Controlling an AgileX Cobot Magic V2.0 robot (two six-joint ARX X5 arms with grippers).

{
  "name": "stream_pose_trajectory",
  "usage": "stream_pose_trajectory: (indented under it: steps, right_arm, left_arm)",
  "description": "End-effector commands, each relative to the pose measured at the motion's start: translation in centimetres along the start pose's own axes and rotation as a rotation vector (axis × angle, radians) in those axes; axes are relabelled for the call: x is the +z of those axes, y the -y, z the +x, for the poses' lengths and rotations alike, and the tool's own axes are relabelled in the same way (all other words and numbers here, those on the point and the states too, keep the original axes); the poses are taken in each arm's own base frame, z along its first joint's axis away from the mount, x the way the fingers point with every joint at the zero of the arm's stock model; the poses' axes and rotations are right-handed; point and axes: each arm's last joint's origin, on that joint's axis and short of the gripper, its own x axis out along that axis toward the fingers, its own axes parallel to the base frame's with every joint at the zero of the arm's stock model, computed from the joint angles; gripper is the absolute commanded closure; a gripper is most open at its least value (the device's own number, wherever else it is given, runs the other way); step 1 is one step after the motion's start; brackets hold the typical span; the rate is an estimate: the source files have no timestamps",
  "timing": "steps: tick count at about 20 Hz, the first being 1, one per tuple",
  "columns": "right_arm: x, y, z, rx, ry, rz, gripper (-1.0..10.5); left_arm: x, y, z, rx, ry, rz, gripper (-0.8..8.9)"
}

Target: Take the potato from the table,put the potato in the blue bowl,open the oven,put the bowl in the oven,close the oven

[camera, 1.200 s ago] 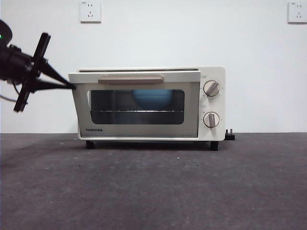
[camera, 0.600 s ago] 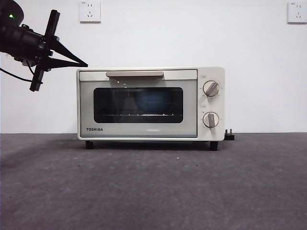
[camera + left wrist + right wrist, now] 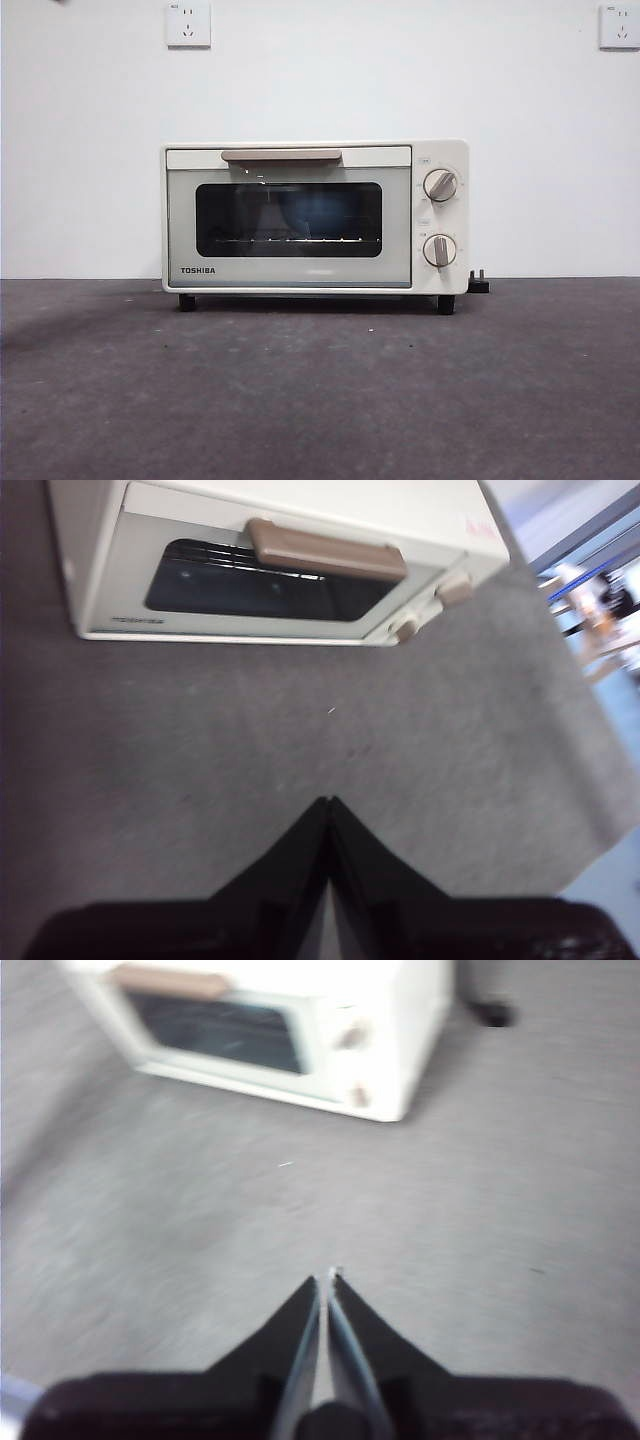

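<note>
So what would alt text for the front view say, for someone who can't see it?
A cream-white toaster oven stands with its door shut on a dark grey table against a white wall. A faint blue shape shows dimly through the dark glass. No robot hand is in this view.

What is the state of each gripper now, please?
Left gripper: closed, holding nothing, above the table.
Right gripper: closed, holding nothing, above the table.

A lab-like test room: bare white wall (image 3: 320, 80), wall sockets (image 3: 188, 23).
</note>
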Motion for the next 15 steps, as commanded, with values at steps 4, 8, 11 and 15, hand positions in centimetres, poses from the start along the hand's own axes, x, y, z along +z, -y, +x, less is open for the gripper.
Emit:
stream_pose_trajectory:
  steps: [4, 8, 11, 15]
  right_arm:
    - [-0.5, -1.3, -0.2, 0.051, -0.008, -0.111, 9.6]
    - [-1.5, -1.6, -1.8, 0.048, 0.023, -0.121, 9.6]
    - [-2.3, -1.5, -2.1, -0.002, -0.031, -0.112, 9.5]
    - [-2.9, -1.2, -1.7, -0.048, -0.146, -0.079, 9.5]
  left_arm:
    - [-5.1, 4.4, -7.2, 0.119, 0.132, 0.196, 8.19]
    - [-8.3, 6.3, -10.3, 0.139, 0.215, 0.242, 8.18]
    - [-9.1, 6.7, -11.0, 0.137, 0.241, 0.257, 8.18]
    - [-8.5, 6.3, -10.4, 0.139, 0.218, 0.243, 8.18]
